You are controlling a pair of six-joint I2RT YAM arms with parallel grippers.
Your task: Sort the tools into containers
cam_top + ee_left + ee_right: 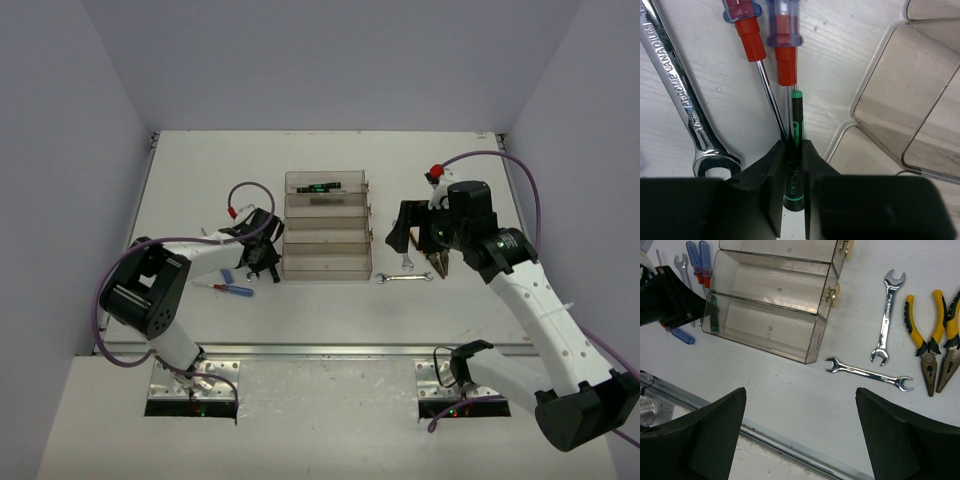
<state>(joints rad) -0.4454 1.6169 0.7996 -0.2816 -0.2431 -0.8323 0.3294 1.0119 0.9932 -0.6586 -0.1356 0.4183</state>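
Note:
My left gripper (793,146) is shut on a black screwdriver with green marks (794,172), low over the table beside the left end of the clear containers (900,100). In the top view it (258,262) sits at the trays' (325,262) near left corner. Two blue-and-red screwdrivers (747,30) and a silver wrench (685,100) lie next to it. My right gripper (800,390) is open and empty, held above two wrenches (869,374) and two yellow-and-black pliers (922,335). The far tray holds a black screwdriver (322,186).
Another blue-and-red screwdriver (232,289) lies on the table near the left gripper. The wrenches (404,277) and pliers (438,262) lie right of the trays. A metal rail (320,350) runs along the near table edge.

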